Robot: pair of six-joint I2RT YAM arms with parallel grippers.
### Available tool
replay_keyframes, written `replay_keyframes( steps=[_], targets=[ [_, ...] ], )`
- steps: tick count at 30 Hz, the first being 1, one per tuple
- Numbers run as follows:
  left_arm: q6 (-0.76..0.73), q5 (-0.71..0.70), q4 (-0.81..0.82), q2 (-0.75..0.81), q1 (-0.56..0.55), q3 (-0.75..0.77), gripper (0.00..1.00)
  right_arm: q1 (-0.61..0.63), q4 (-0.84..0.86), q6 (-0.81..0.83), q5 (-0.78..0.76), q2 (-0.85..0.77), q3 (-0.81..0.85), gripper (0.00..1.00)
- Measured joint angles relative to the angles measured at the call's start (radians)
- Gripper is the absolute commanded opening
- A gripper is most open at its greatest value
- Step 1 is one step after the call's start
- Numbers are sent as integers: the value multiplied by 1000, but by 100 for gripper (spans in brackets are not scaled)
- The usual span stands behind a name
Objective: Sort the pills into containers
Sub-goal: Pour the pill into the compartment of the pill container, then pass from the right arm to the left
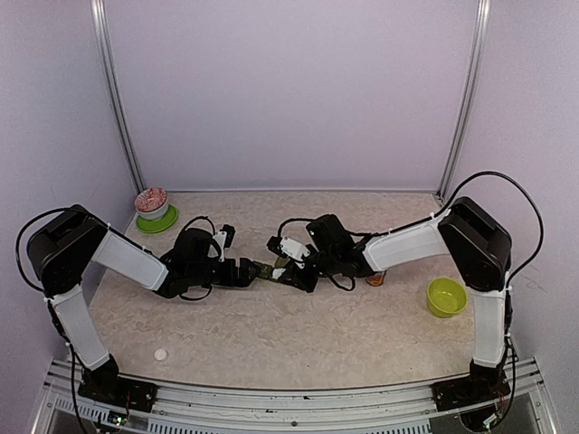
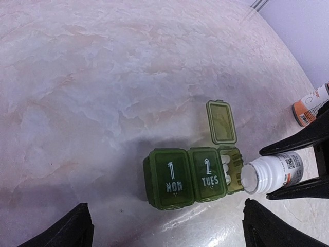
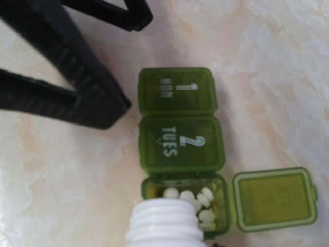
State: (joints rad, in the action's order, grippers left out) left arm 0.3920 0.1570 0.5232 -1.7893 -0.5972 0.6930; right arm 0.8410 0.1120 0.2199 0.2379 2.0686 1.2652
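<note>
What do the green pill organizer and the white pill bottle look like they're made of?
Green pill organizer: looks like translucent plastic with a slight gloss. The open lid lets light through with a green tint, and the closed lids catch a soft sheen.
White pill bottle: probably opaque plastic, smooth and fairly matte. Its neck shows moulded thread ridges in the right wrist view.

Dark green containers (image 2: 185, 177) bear white lettering; pills (image 3: 187, 196) and bottle (image 2: 272, 172) white, table (image 2: 103, 77) marbled beige.

Bright, even light falls from overhead. The pill organizer (image 2: 193, 177) casts a soft shadow on the pale tabletop (image 2: 103, 77). Up close, the white bottle (image 3: 164, 224) blurs, and the left wrist view bows at its edges.
</note>
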Motion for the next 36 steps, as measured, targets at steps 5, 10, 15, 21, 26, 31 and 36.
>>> replay_keyframes(
  steps=[5,10,15,21,26,31,36],
  targets=[
    [0,0,0,0,0,0,99,-6,48,-12,5,-27,-40,30],
    [0,0,0,0,0,0,99,-11,105,-30,12,-53,-74,29],
    [0,0,0,0,0,0,99,-21,187,-53,20,-64,-125,29],
    [0,0,0,0,0,0,99,-29,311,-76,24,-89,-212,29],
    [0,0,0,11,0,-3,99,-32,441,-93,31,-106,-269,29],
    [-1,1,9,32,0,-9,99,-33,597,-118,32,-127,-338,29],
    [-1,19,19,58,2,-25,99,-33,745,-144,34,-151,-417,30]
  ],
)
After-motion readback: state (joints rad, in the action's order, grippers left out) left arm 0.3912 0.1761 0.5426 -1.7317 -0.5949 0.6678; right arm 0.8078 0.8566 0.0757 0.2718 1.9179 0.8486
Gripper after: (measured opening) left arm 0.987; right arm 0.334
